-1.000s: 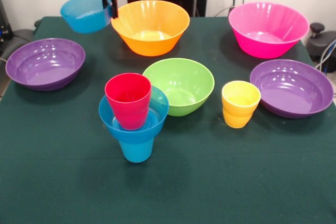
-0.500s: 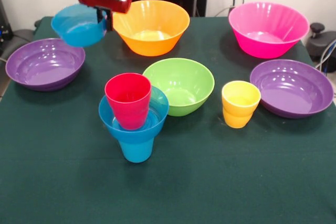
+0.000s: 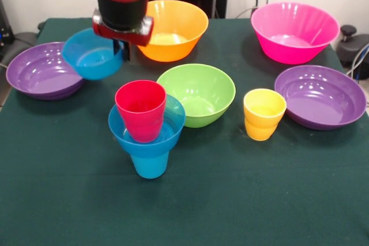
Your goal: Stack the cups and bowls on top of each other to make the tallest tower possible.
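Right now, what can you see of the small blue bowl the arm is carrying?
The small blue bowl is glossy, see-through blue plastic, round and empty. It hangs tilted in the air, opening turned toward the camera, held at its right rim by the end effector. It sits in front of the left purple bowl, up and left of the red cup.

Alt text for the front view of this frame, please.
The gripper holds a small blue bowl by its rim, tilted, in the air above the green table. In front stands the tower: blue cup, blue bowl, red cup. Five bowls and a yellow cup stand around.
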Motion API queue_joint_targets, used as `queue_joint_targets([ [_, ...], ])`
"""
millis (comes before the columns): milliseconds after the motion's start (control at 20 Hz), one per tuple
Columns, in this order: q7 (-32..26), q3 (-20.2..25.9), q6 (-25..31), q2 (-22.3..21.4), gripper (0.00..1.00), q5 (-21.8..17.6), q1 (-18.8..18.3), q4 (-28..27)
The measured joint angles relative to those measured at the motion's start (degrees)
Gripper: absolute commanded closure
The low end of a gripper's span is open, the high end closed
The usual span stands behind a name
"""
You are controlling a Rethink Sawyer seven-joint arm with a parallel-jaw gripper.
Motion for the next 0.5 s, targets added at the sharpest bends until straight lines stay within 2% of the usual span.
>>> queue_joint_targets([
  [200,0.00,-1.92,2.43,2.20,1.00,0.02,3.29,-3.24],
  [500,0.00,-4.38,4.13,2.53,1.00,0.02,6.27,-4.06],
])
